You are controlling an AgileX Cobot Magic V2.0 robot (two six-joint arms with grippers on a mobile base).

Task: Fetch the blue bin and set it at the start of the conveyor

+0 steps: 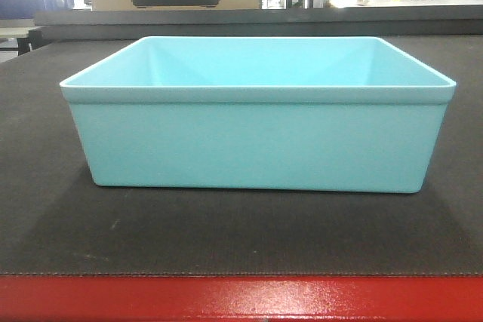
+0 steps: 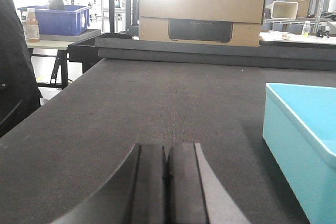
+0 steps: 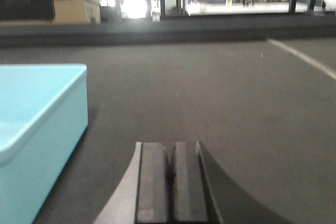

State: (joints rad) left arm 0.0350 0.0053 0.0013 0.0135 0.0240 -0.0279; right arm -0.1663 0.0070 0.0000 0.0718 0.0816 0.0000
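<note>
The blue bin [image 1: 256,137], a light turquoise tub, stands upright and empty on the dark grey woven conveyor belt [image 1: 45,209], just behind the red edge strip [image 1: 241,299]. My left gripper [image 2: 167,153] is shut and empty, low over the belt [image 2: 157,98], left of the bin's corner [image 2: 299,145]. My right gripper [image 3: 169,153] is shut and empty, low over the belt [image 3: 220,98], to the right of the bin [image 3: 37,129]. Neither gripper touches the bin. Neither gripper shows in the front view.
A black raised rail [image 1: 256,20] runs across the belt's far end. A cardboard box [image 2: 202,14] stands behind it. A dark blue crate [image 2: 58,19] and a bottle [image 2: 32,24] sit on a table at far left. A white stripe [image 3: 302,59] crosses the belt at right.
</note>
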